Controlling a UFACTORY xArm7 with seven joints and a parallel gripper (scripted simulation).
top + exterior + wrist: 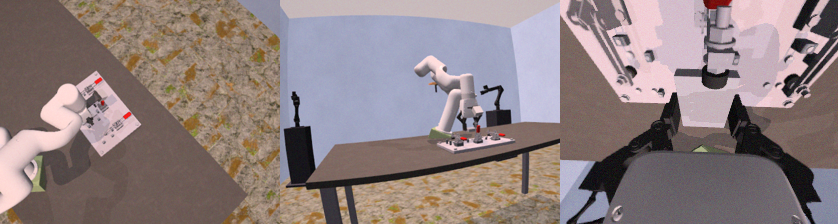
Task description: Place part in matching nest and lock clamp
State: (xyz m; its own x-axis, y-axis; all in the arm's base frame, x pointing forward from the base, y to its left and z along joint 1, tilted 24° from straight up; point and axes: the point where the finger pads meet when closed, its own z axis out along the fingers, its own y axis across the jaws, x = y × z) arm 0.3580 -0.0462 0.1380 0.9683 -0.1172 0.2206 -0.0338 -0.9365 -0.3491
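1. The exterior view shows the part (92, 110) (471, 129) (705, 102) held off the fixture plate (119, 137) (455, 150) (667, 40), over its far side, behind the middle clamp (102, 107) (478, 138) (721, 37).
2. The fingers (92, 112) (470, 128) grip the part by two opposite sides; the wrist view shows it between them.
3. The middle clamp's red handle (102, 103) (478, 128) (717, 4) stands up, so I judge that clamp open. The left handle (127, 115) (463, 138) and right handle (98, 80) (502, 134) lie low.
4. To my eye the step in hand is carrying the part to the middle nest; it isn't seated yet. I cannot confirm the nest's size from here, as the part hides much of it.
5. Next calls for squaring the part between the side blocks, then lowering it flat onto the rest pads and bringing it up to the stop block.
6. The black clamp tip (715, 78) overlaps the part's edge in the wrist view; whether they touch I can't tell. A knock there could twist the part in the grip.
7. Clamping comes only after seating and release, with the handle pushed fully past centre.
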